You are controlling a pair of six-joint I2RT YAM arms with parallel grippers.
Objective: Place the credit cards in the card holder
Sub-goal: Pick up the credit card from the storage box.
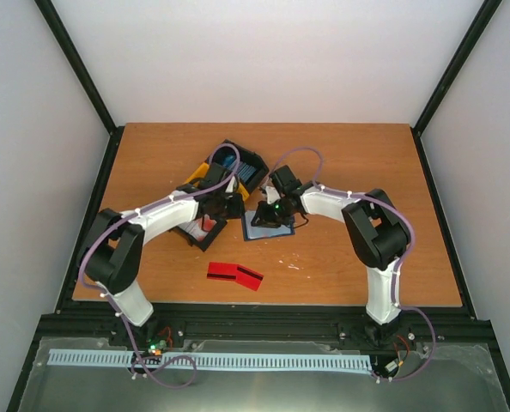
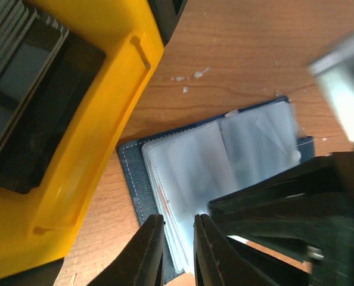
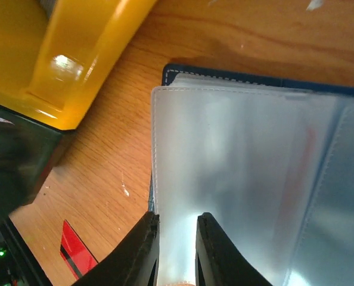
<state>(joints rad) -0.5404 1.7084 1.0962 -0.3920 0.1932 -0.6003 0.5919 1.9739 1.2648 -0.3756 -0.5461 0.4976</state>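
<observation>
Left jaws nearly together, only a thin slit between them, sitting at the lower left edge of the card holder [image 2: 224, 155] in the left wrist view; cannot tell if they pinch the clear sleeve or just hover on it. Right jaws the same, a narrow gap, low in the right wrist view over the near edge of a clear sleeve page; a grip there is not readable either.

Card holder [image 1: 276, 233] lies open flat on the desk [image 1: 349, 154], centre of the top view, partly hidden under the right gripper. Navy cover with white stitching, clear plastic sleeves facing up [image 3: 242, 167]. Thin red streak shows inside one sleeve, too faint to tell what it is.

Credit cards [image 1: 235, 274] lie on bare desk below the holder, lower centre of the top view, overlapping, red with a dark stripe, well apart from the holder. One red corner shows at the lower left of the right wrist view [image 3: 75, 250].

Yellow bin [image 2: 105, 119] fills the left of the left wrist view, just beside the holder's corner; it also sits at the upper left of the right wrist view [image 3: 75, 53]. Black bin [image 1: 242, 163] sits above the holder, with blue items inside.
</observation>
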